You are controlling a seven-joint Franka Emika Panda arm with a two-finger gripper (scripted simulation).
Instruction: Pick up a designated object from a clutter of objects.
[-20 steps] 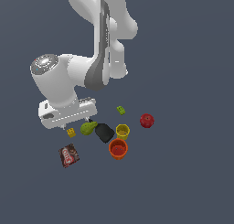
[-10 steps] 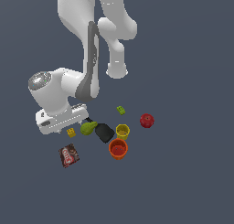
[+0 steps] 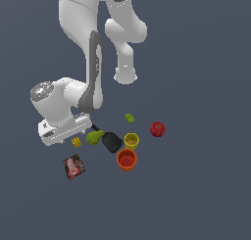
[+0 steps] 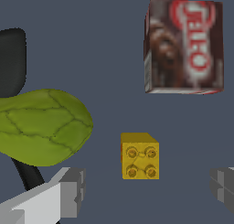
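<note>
A plain, dark slate-blue tabletop [image 3: 196, 195] fills both views from edge to edge, smooth and unmarked. No walls, windows or furniture show. The light is even and soft, with only faint shading on the surface in the wrist view.

You are looking at a simulated test scene, not a real room: the plain grey-blue surface [image 3: 206, 195] has no visible edges or walls, and the white arm [image 3: 88, 53] and small objects look flatly rendered.
</note>
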